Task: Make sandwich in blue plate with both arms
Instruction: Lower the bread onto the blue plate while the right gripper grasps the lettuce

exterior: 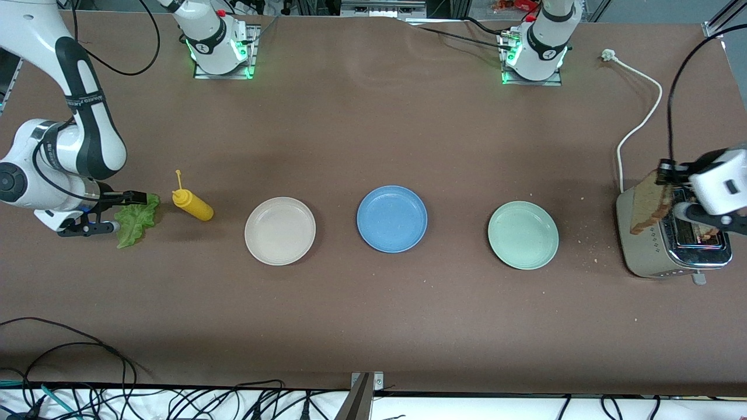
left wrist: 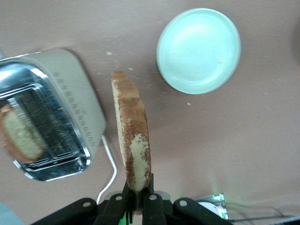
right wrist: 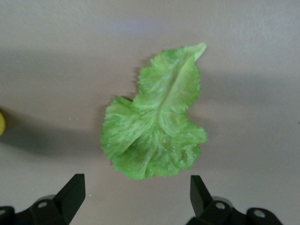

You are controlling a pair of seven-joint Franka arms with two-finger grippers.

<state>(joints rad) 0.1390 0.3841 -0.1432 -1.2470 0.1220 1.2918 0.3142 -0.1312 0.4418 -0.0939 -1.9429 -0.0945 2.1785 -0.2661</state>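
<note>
While the left gripper (left wrist: pixel 139 197) clamps a toast slice (left wrist: pixel 133 136) over the toaster (exterior: pixel 671 245), the right gripper (right wrist: pixel 133 199), fingers apart, hovers over the lettuce leaf (right wrist: pixel 157 129).

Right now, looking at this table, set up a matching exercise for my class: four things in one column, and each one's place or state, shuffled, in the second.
1. toast slice
2. lettuce leaf
3. blue plate
4. yellow bottle

A. standing upright between leaf and beige plate
B. empty, middle of three plates
C. clamped in left gripper over the toaster
D. flat on table under open right gripper

Pairs: 1-C, 2-D, 3-B, 4-A
</note>
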